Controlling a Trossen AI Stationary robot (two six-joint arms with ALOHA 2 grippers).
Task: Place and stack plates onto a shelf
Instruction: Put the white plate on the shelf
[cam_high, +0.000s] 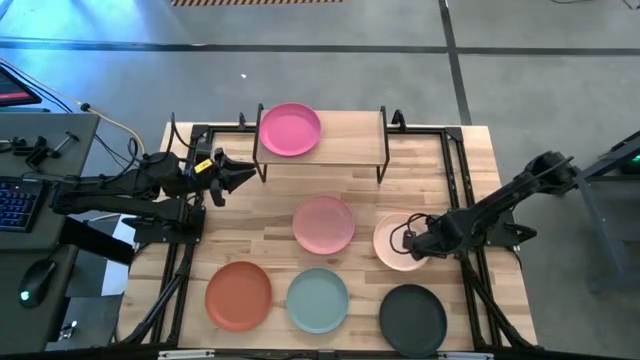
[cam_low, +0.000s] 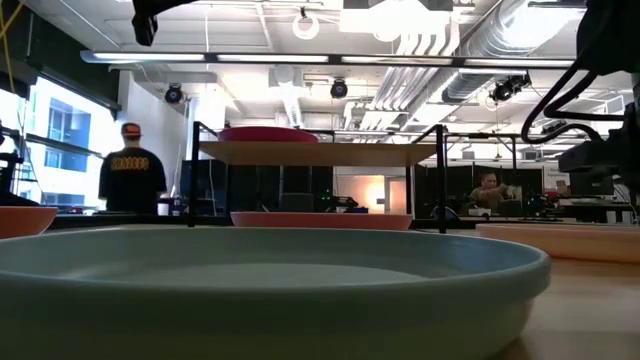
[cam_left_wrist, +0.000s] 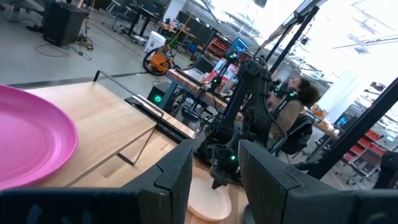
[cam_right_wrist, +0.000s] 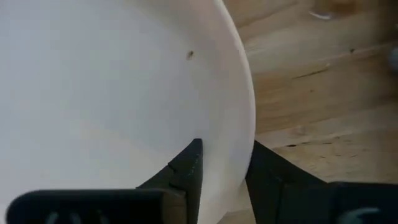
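Right gripper (cam_right_wrist: 225, 168) astride cream plate's (cam_high: 396, 242) rim on table (cam_high: 470, 160), fingers either side, grip unconfirmed; plate looks stiff, light, slick, so best pinched at rim; magenta plate (cam_high: 290, 129) on shelf (cam_high: 350, 142).

The floor (cam_high: 400, 70) was grey concrete, crossed by dark seams. A desk (cam_high: 45, 150) stood beside the table, bearing a keyboard (cam_high: 15, 200) and a mouse (cam_high: 40, 278). Overhead, the ceiling carried white ducts (cam_low: 450, 40) and long strip lights (cam_low: 330, 60). A bright window (cam_low: 55, 145) lit one side of the room. A person in a dark shirt and cap (cam_low: 132, 170) stood with back turned, and another person (cam_low: 487, 190) sat at a far workstation. A yellow vacuum (cam_left_wrist: 158, 61) rested on the floor.
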